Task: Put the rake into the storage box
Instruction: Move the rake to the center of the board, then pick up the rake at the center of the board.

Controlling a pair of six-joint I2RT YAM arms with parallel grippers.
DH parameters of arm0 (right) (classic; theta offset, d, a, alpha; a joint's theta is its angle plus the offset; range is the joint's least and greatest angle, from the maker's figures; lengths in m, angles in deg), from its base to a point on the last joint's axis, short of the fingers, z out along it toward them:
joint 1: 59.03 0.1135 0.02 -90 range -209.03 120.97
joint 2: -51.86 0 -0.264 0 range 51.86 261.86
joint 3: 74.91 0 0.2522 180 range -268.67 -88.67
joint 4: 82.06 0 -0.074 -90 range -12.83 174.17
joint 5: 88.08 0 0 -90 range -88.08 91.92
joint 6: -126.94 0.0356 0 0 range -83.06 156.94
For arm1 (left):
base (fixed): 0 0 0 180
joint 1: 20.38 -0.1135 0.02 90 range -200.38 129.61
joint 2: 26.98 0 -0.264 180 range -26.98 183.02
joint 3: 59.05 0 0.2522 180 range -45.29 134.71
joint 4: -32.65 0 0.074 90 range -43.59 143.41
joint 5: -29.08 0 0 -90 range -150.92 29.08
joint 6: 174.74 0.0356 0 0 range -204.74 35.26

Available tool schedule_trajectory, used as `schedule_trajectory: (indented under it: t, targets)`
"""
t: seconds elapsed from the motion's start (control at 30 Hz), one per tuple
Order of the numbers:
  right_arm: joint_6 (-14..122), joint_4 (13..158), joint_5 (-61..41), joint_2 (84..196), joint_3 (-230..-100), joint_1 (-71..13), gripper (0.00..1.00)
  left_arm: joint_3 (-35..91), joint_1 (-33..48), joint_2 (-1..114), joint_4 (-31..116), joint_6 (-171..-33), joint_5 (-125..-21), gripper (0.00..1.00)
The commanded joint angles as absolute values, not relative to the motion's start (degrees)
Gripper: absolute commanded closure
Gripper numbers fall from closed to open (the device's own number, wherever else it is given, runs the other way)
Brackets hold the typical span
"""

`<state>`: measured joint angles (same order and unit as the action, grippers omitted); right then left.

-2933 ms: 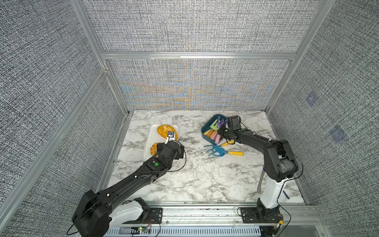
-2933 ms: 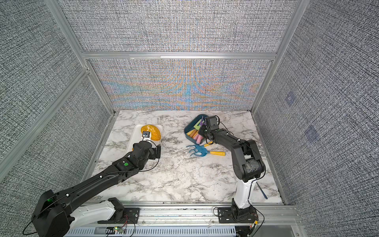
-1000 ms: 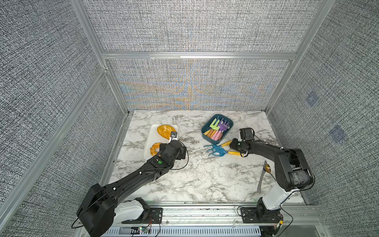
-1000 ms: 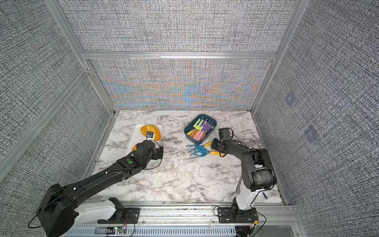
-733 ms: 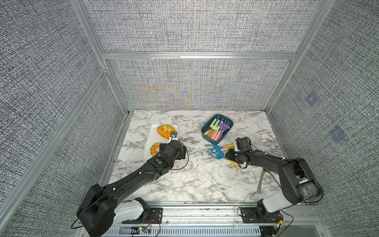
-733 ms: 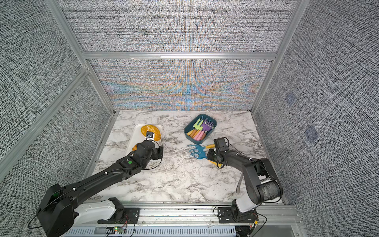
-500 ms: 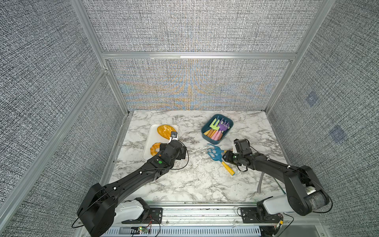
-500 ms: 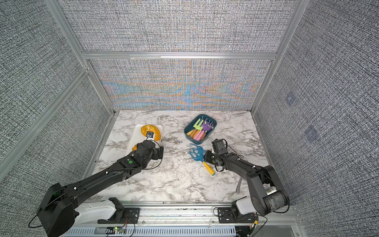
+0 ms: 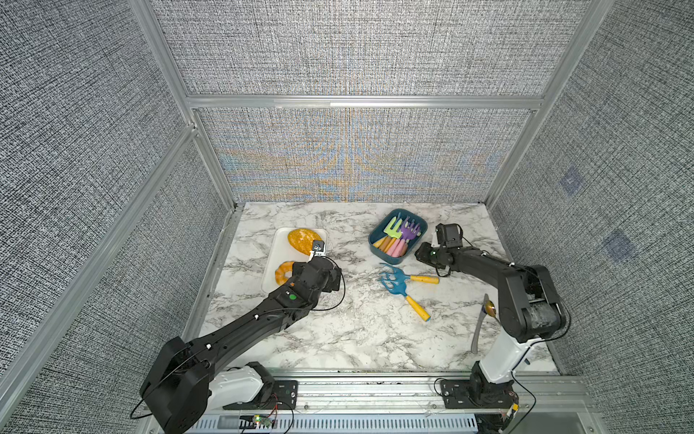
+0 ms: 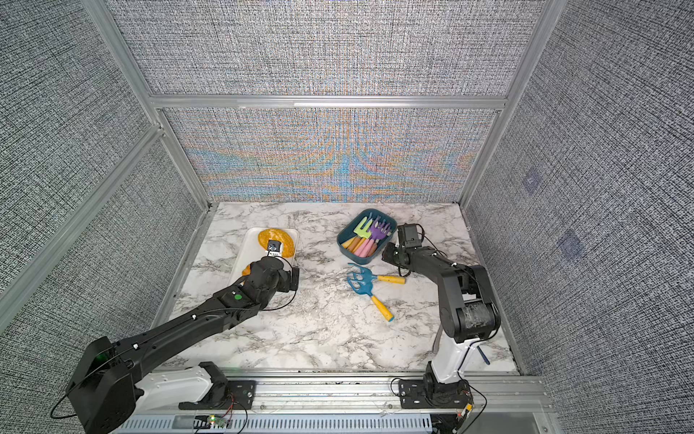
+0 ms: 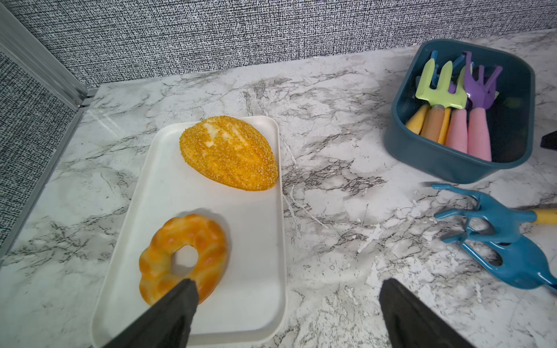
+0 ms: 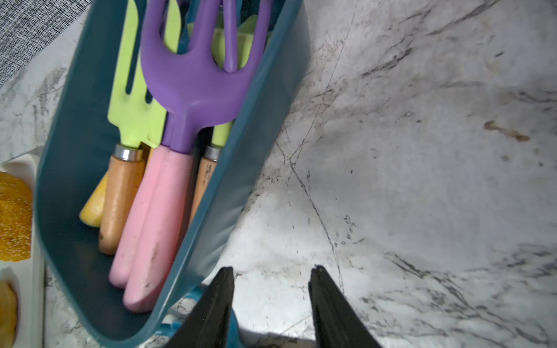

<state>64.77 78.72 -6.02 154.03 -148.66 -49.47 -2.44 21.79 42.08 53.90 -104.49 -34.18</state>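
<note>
Near storage box, rake lies crosswise, tines leftward.

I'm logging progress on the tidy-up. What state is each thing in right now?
Storage box: on the table, holding a green rake and a purple rake.
Blue rake: flat on the table, outside the box, not held.
Other blue tool: flat on the table, head beside the rake's.
White tray: holds a loaf and a ring pastry.
Left gripper: fingers open, empty, by the tray.
Right gripper: fingers open, empty, beside the box.
</note>
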Motion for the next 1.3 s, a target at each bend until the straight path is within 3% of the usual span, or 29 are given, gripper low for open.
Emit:
schedule_trajectory:
  t: [0.0, 0.27, 0.5, 0.83, 1.1, 1.27]
  targets:
    - [63.5, 77.37, -7.29, 153.61, -146.4, -49.2, 0.53, -2.38, 21.71, 41.45, 53.7, -104.12, -33.49, 0.01]
    - [64.52, 78.59, -8.64, 146.48, -133.17, -45.1, 0.53, -2.26, 21.71, 41.32, 53.73, -104.32, -34.25, 0.01]
    - [67.44, 76.39, -5.76, 139.64, -127.7, -34.67, 0.53, -1.89, 21.71, 43.06, 53.53, -104.55, -34.55, 0.01]
    - [66.2, 67.89, 9.15, 139.8, -132.07, -24.94, 0.53, -1.7, 21.67, 44.36, 53.18, -104.64, -34.69, 0.01]
    - [64.2, 65.32, 14.02, 139.11, -136.46, -19.54, 0.41, -1.94, 21.71, 43.84, 53.26, -104.52, -34.44, 0.01]
    - [62.41, 65.55, 11.96, 138.25, -136.52, -18.32, 0.36, -1.8, 21.71, 43.78, 53.26, -104.47, -34.58, 0.01]
